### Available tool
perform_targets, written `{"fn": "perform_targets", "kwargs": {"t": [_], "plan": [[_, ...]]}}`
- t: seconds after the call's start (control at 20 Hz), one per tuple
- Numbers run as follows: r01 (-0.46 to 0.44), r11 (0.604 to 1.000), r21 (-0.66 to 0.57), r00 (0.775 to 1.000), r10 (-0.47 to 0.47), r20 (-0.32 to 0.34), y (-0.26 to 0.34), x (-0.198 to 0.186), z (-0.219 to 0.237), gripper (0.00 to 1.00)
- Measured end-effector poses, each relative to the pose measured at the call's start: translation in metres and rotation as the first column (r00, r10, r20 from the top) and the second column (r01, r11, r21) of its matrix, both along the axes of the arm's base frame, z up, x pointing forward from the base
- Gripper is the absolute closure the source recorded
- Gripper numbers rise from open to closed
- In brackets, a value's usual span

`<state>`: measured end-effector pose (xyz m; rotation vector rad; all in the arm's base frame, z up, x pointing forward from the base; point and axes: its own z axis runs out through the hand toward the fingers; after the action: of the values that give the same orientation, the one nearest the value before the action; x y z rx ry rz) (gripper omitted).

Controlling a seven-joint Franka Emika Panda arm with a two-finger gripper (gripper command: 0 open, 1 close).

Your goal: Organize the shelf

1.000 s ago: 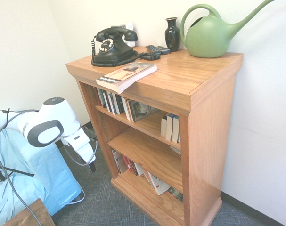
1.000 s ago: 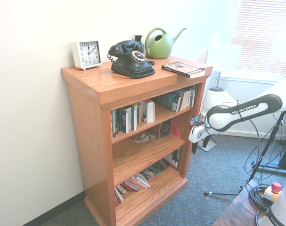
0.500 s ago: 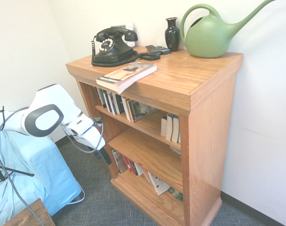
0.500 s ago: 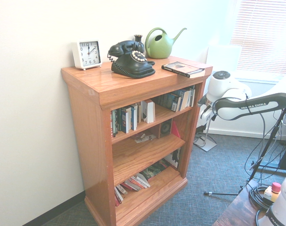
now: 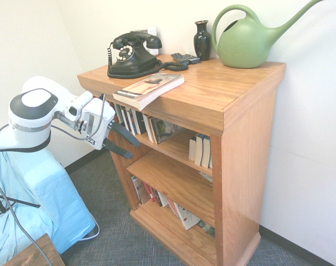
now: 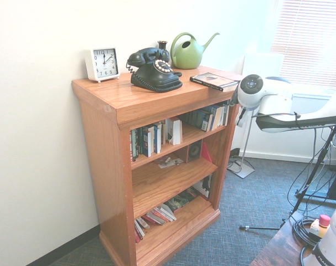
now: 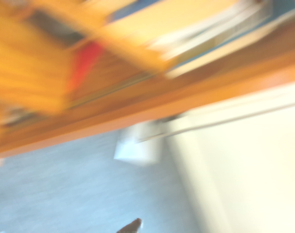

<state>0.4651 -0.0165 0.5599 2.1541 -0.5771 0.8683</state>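
A waist-high oak shelf stands upright against a pale wall, taller than it is wide, its open front facing the room. Its three tiers hold books: a row standing upright on the top tier, a few more at that tier's far end, a nearly bare middle tier, and leaning books on the bottom tier. On top sit a black rotary telephone, a dark vase, a green watering can, a white clock and a flat book overhanging the front edge. The white arm's gripper hovers beside the shelf's front corner at top-tier height, fingers spread apart and empty. The wrist view is blurred.
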Motion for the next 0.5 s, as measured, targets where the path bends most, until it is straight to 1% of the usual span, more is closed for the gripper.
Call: {"fn": "perform_targets", "kwargs": {"t": [0.15,0.25,0.35,0.5], "plan": [[-0.036,0.987,-0.158,0.999,0.042,0.035,0.018,0.003,0.027,0.0],[-0.054,0.972,-0.229,0.997,0.067,0.046,0.029,0.005,0.039,0.0],[-0.086,0.958,-0.272,0.993,0.103,0.05,0.041,0.009,0.044,0.0],[-0.149,0.943,-0.298,0.984,0.17,0.047,0.056,0.019,0.041,0.0]]}}
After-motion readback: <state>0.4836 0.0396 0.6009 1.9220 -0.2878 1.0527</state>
